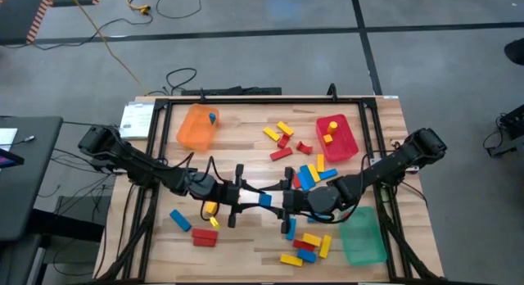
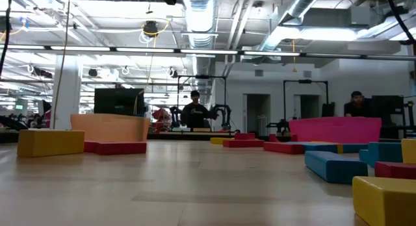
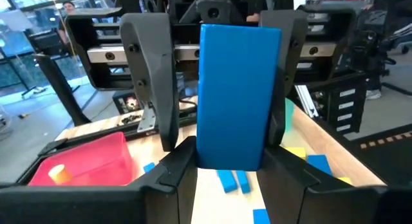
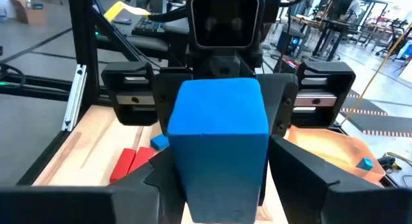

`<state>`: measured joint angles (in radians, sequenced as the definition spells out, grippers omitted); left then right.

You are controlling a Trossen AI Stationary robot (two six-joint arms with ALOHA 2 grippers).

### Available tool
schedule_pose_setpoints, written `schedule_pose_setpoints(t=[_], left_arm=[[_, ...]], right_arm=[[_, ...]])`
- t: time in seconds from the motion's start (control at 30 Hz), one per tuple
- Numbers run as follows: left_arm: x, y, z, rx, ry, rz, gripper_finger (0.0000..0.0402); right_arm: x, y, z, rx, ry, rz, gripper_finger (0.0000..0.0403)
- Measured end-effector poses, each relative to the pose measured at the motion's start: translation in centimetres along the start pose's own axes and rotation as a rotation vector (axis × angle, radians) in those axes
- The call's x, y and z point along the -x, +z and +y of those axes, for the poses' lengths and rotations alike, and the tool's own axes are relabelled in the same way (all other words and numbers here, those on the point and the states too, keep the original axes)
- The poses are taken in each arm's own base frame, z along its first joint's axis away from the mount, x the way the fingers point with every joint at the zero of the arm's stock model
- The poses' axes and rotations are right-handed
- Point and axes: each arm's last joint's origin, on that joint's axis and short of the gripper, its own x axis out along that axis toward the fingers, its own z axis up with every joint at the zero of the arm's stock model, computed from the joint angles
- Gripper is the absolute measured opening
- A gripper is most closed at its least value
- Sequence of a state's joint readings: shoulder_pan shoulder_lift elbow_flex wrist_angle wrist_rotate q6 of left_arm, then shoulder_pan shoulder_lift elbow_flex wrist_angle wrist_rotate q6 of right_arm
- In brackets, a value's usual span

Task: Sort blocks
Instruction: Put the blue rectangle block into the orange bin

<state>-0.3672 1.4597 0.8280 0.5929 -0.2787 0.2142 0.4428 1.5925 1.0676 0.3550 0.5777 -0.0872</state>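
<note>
I have both arms reaching in toward the middle of the pale wooden counter (image 1: 246,150), tips facing each other. Between them sits one small oblong blue block (image 1: 264,200), lifted clear of the boards.

Left tool (image 1: 248,196): its dark fingers (image 3: 151,89) press on the two long faces of the blue block (image 3: 237,95), so it is clamped on that block.

Right tool (image 1: 282,205): its fingers flank the other end of the same blue block (image 4: 222,140). From the right wrist view I think they touch it, but I cannot tell whether they truly grip or only bracket it.

Layout from overhead:
- translucent orange plastic tray (image 1: 197,127) at the far left, one small blue piece inside
- pink-red plastic tray (image 1: 337,138) at the far right, yellow pieces inside
- translucent green plastic tray (image 1: 363,235) at the near right
- loose red and yellow blocks (image 1: 282,140) between the orange and pink-red trays
- mixed blue, yellow and red blocks (image 1: 307,246) near the green tray, just beneath the right arm
- a red block (image 1: 205,237) with a blue and a yellow one close by on the near left

The low view looks level across the counter; neither tool shows in it, only blocks lying flat and two people seated far back in the room.
</note>
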Motion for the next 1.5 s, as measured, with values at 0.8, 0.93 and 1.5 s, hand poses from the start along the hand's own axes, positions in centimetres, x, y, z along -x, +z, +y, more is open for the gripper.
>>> schedule_pose_setpoints(t=[0.8,0.93,1.5], left_arm=[[2.3,2.0,1.0,-0.028,-0.001,0.017,0.0227],[3.3,3.8,1.4,-0.012,0.013,-0.071,0.025],[2.9,3.5,2.3,-0.034,0.064,-0.08,0.0256]], right_arm=[[0.2,0.0,0.2,0.017,-0.002,0.012,0.014],[0.0,-0.6,0.0,0.024,-0.008,0.046,0.014],[-1.0,-0.6,-1.6,-0.051,-0.007,0.051,0.014]])
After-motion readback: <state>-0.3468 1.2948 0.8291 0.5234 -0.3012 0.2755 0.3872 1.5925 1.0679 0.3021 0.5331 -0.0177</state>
